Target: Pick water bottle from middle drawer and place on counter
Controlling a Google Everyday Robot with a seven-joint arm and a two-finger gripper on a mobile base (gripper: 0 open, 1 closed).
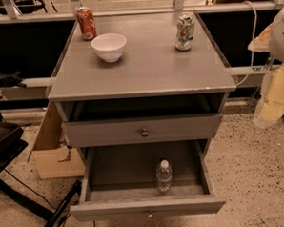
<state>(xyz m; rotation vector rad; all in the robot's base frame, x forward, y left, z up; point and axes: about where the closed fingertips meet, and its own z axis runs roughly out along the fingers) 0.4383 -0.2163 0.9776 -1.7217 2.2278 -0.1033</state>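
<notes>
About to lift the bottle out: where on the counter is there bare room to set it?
The front half of the counter is bare, from the white bowl forward to its edge. The back row is partly taken: red can, bowl, white-green can. The gripper is in view.

water bottle (164,175) upright (white cap) in open middle drawer (121,171) | counter (149,69) grey

A red soda can (86,23) stands upright at the back left, with a white bowl (109,46) just in front of it to the right. A white-green soda can (184,32) stands well apart at the back right. Lower down is a partly open grey drawer (105,131) with a round metal knob (144,132). A cardboard box (53,153) sits on the speckled floor (250,176) at the left.
</notes>
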